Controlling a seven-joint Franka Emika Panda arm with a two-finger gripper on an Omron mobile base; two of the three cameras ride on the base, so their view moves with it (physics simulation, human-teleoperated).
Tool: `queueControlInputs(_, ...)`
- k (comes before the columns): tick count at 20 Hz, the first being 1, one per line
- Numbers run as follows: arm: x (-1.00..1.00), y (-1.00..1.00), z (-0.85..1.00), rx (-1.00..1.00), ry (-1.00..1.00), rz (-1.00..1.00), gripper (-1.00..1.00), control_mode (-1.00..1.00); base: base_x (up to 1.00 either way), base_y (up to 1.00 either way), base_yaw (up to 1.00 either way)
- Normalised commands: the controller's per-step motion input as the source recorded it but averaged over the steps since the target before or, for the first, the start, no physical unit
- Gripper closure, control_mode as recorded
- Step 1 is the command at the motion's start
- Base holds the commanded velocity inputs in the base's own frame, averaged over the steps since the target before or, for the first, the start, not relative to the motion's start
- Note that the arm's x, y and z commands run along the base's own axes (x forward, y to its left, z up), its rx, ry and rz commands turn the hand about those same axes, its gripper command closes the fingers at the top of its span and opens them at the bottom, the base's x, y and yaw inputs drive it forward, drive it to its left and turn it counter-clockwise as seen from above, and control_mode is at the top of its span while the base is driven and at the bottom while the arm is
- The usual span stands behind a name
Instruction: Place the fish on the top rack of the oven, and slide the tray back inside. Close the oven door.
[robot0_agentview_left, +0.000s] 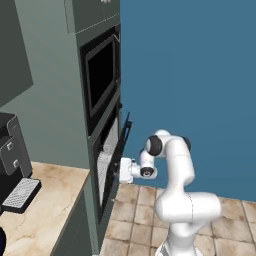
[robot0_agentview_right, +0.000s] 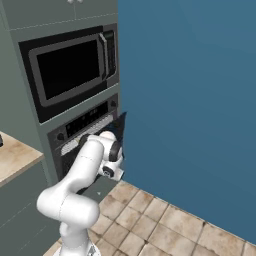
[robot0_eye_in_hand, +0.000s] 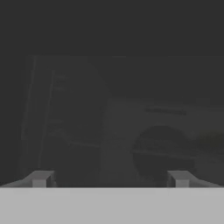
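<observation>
Nearby, oven door ajar beside blue wall.

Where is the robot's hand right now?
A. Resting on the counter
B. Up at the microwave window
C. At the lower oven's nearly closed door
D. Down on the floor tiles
C: in the left base view the hand sits against the oven door, which stands almost upright, just below the microwave.

You have the oven door nearly upright, just short of shut, with the rack inside behind it. The microwave sits directly above the oven. The gripper is just before the door. A counter lies left of the oven column.
</observation>
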Motion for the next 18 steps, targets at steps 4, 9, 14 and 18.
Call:
queueControlInputs(4, 0.64, 1.00, 0.35, 0.12, -0.13, 0.00, -1.00, -1.00, 0.00, 0.00, 0.00)
queueControlInputs(9, 0.64, 1.00, 0.31, 0.08, -0.10, 0.00, -1.00, -1.00, 0.00, 0.00, 0.00)
queueControlInputs(14, 0.46, 0.95, 0.33, 0.02, -0.06, 0.00, -1.00, -1.00, 0.00, 0.00, 0.00)
queueControlInputs(18, -0.26, -0.04, 0.81, -0.10, -0.09, 0.00, -1.00, -1.00, 0.00, 0.00, 0.00)
